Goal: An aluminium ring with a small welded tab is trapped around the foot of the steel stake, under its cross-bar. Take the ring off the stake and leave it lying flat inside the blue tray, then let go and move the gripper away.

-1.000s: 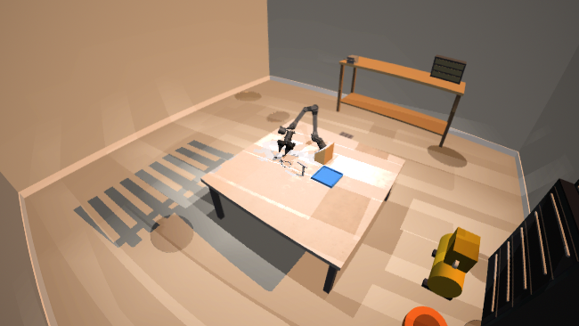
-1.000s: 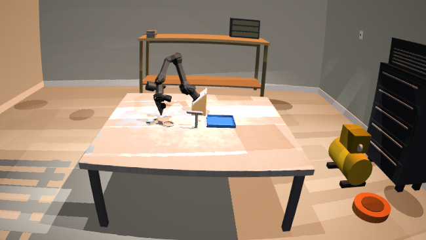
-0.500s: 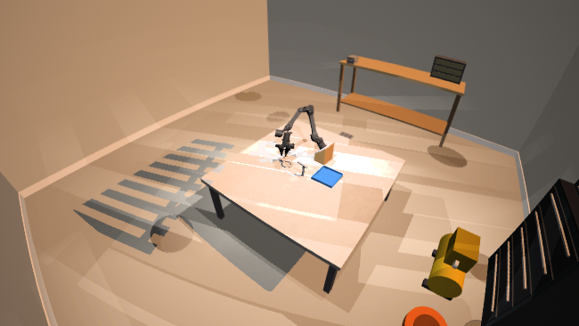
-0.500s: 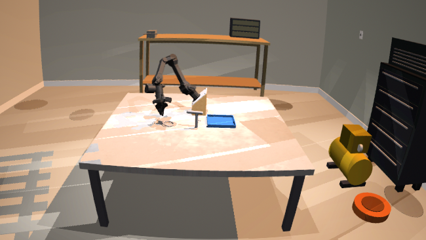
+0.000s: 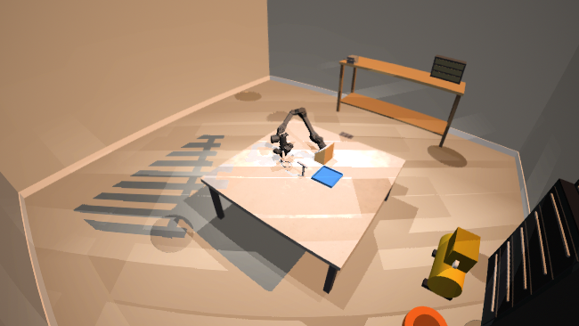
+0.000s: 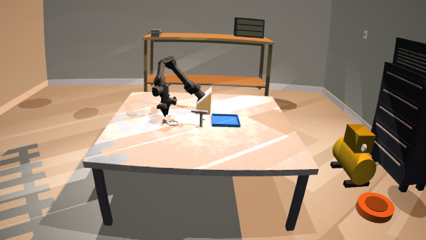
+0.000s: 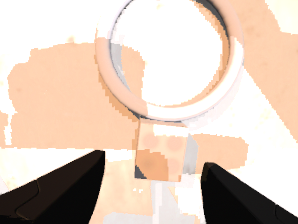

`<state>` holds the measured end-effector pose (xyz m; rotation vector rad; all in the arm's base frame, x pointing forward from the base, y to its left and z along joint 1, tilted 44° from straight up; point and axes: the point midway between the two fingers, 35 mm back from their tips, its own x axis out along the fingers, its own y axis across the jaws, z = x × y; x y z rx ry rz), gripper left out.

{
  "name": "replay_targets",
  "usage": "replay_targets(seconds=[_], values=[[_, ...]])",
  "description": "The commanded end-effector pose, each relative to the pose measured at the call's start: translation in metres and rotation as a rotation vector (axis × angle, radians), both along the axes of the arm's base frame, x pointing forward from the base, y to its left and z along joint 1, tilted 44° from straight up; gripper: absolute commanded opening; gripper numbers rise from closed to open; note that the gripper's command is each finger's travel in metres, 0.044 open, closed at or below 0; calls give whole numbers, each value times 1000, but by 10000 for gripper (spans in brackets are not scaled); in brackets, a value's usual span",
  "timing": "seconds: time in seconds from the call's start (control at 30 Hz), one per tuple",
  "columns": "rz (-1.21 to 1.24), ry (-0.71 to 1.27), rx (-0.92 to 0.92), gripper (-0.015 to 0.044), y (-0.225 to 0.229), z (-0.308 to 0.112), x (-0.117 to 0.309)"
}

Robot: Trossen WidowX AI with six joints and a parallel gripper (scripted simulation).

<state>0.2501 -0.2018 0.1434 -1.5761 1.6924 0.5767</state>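
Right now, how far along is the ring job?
Done: the ring is off the stake, on the table beside it. In hand: the pincer is partly open over the ring's tab, apparently lining up a grasp. Left: grip it, carry it to the blue tray, lay it flat, release, withdraw.

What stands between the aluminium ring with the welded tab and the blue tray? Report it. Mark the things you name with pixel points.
The steel T-shaped stake [image 5: 304, 169] [image 6: 201, 120] stands upright between the pale metal ring [image 5: 281, 164] [image 6: 168, 124] [image 7: 170, 113] and the shallow blue tray [image 5: 327, 176] [image 6: 225, 120]. A straight low path would likely meet it.
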Motion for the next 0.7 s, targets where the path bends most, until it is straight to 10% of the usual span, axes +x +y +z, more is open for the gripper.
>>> replay_targets(seconds=[0.0,0.67], values=[[-47,42,-65,200,1,7,6],[-50,44,-68,200,-14,-8,7]])
